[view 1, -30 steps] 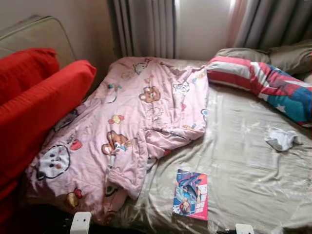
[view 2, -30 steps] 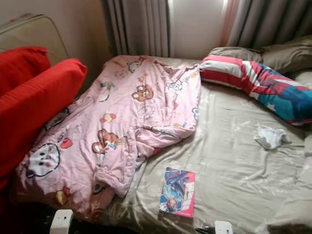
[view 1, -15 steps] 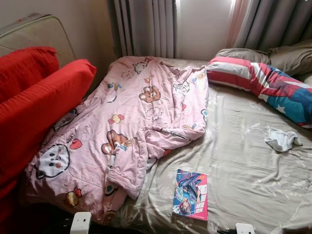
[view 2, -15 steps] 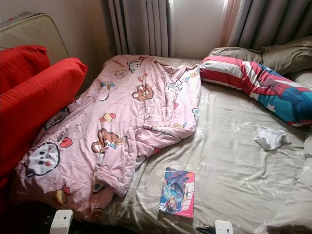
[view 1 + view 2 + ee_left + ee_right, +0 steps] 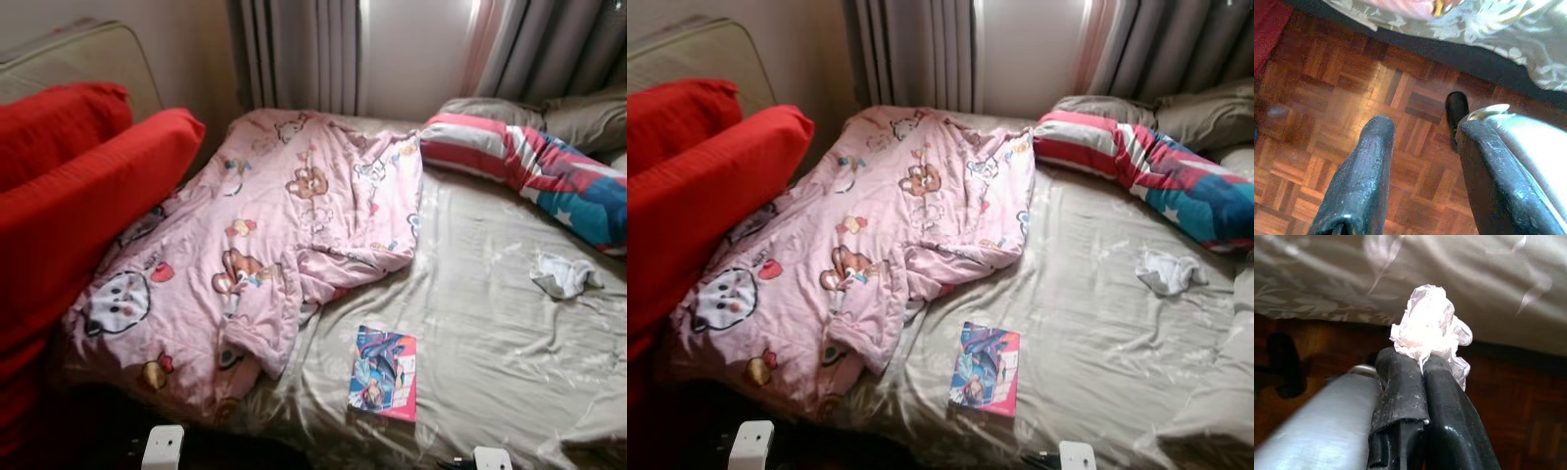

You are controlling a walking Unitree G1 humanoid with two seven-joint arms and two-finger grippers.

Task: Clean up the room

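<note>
The right gripper (image 5: 1422, 362) hangs low beside the bed (image 5: 490, 333), its fingers (image 5: 1400, 391) pinching a crumpled white wad (image 5: 1430, 325), probably tissue. The left gripper (image 5: 1422, 147) hangs over the parquet floor (image 5: 1327, 98), fingers spread apart. On the bed lie a pink cartoon quilt (image 5: 265, 255), a colourful book (image 5: 384, 373) and a small white cloth (image 5: 563, 275).

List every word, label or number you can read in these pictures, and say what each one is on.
No text can be read.
Magazine on the bed sheet: bright cover art, any title too blurred to read.
Pink quilt: cartoon animals, no legible lettering.
Striped pillow: stars and stripes, no words.
</note>
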